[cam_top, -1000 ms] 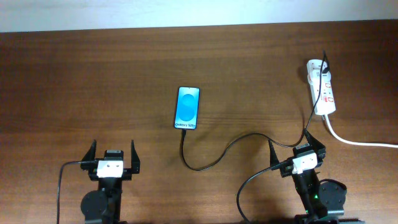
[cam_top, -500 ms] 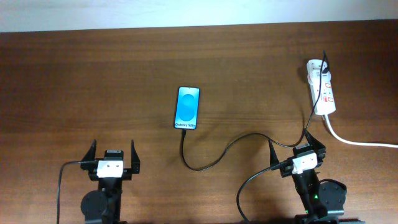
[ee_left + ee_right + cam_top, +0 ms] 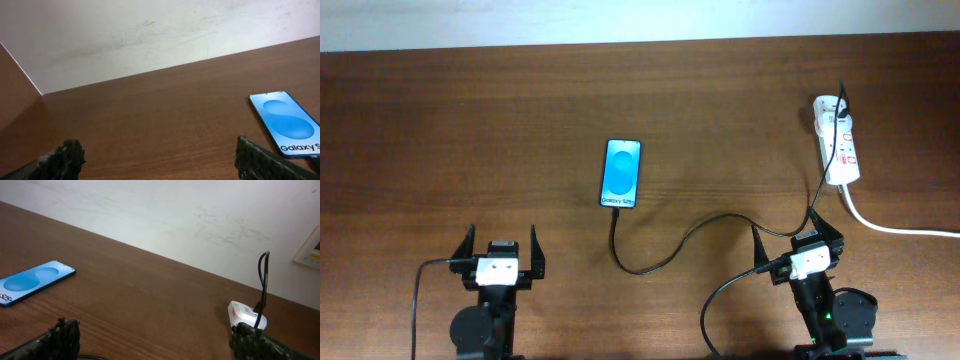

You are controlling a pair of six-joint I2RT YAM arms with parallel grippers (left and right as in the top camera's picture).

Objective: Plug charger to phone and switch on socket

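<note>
We are holding the left claw (image 3: 501, 236) and right claw (image 3: 796, 236) released at the near edge. The charger (image 3: 615, 235) is touching the phone (image 3: 622, 173) at the tabletop's (image 3: 470, 120) middle.

A plain robot test bench, by the look: a brown wooden table (image 3: 440, 130) against a scuffed white wall (image 3: 150, 35).

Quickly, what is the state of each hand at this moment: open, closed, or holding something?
Left hand: open, holding nothing.
Right hand: open, holding nothing.
</note>
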